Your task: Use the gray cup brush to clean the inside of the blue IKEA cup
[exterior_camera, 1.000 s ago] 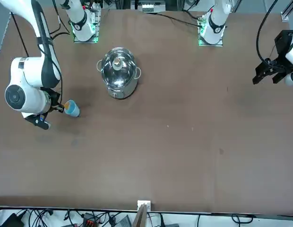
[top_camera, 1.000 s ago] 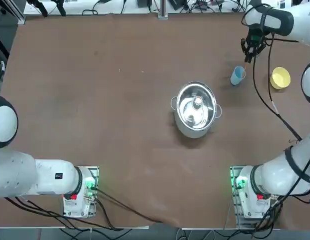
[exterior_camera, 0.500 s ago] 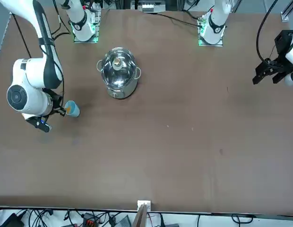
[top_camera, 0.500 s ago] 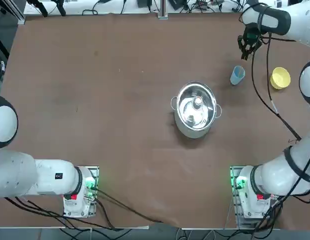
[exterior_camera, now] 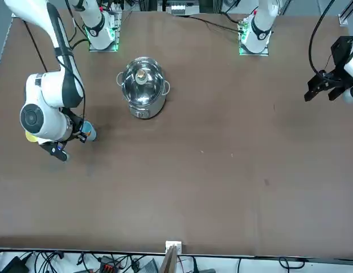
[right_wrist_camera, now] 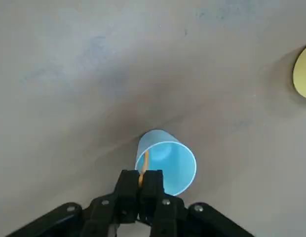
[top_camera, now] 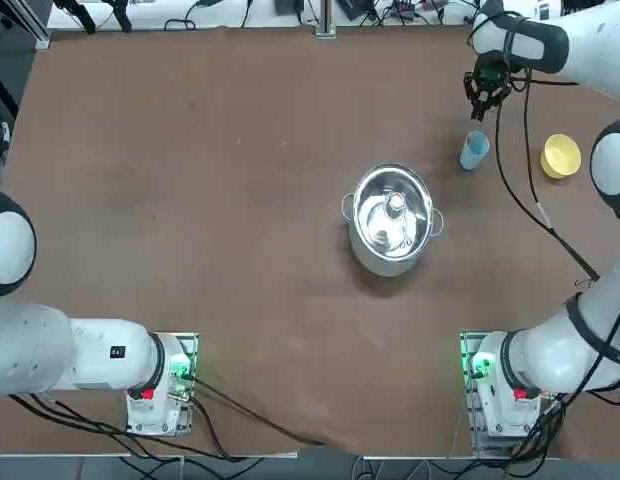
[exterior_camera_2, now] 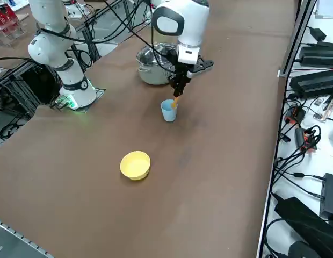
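The blue IKEA cup (top_camera: 474,150) stands upright on the brown table, right of the steel pot, and also shows as the cup (exterior_camera_2: 168,110) in the side view. My right gripper (exterior_camera_2: 178,91) hangs just above it, on the far side, shut on the gray cup brush (exterior_camera_2: 175,101), a thin orange stick. In the wrist view the brush (right_wrist_camera: 143,165) reaches from the gripper (right_wrist_camera: 140,181) over the rim into the cup (right_wrist_camera: 168,160). From the front, the wrist hides most of the cup (exterior_camera: 90,132). In the top view the gripper (top_camera: 483,100) is above the cup.
A steel pot (top_camera: 392,218) with a lid sits mid-table, left of the cup. A small yellow bowl (top_camera: 560,156) lies right of the cup, near the table's right edge. The gripper's cable (top_camera: 520,190) hangs over the table between cup and bowl.
The right wrist has swung toward the far edge and slightly left in the top view, still holding the brush. In the front view it now covers more of the cup. The cup has not moved.
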`<state>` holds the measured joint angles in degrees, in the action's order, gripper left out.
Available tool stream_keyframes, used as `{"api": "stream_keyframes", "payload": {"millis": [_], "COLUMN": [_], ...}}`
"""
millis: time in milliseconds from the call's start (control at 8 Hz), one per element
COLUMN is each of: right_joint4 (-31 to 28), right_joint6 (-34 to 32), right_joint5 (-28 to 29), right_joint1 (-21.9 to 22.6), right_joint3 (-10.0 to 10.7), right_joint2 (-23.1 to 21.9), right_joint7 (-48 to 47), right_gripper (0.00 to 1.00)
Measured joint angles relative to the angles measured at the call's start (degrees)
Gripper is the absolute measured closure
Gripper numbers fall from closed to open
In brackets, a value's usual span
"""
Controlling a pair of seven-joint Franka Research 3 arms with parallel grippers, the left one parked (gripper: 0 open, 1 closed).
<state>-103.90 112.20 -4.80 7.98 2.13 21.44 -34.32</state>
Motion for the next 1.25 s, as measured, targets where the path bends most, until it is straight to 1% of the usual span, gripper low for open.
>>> {"api": "stream_keyframes", "payload": {"millis": [500,750,1000,1250], "right_joint4": [0.0,0.0,0.0,0.0], "right_joint6": [-3.4,-4.0,-4.5,-4.5], "right_joint5": [0.0,0.0,0.0,0.0], "right_joint1": [0.1,0.1,0.0,-1.2], "right_joint3": [0.0,0.0,0.5,1.1], "right_joint2": [0.1,0.1,0.1,0.1], "right_joint7": [-2.0,-3.2,-3.4,-3.4], "right_gripper": [0.96,0.96,0.96,0.96]}}
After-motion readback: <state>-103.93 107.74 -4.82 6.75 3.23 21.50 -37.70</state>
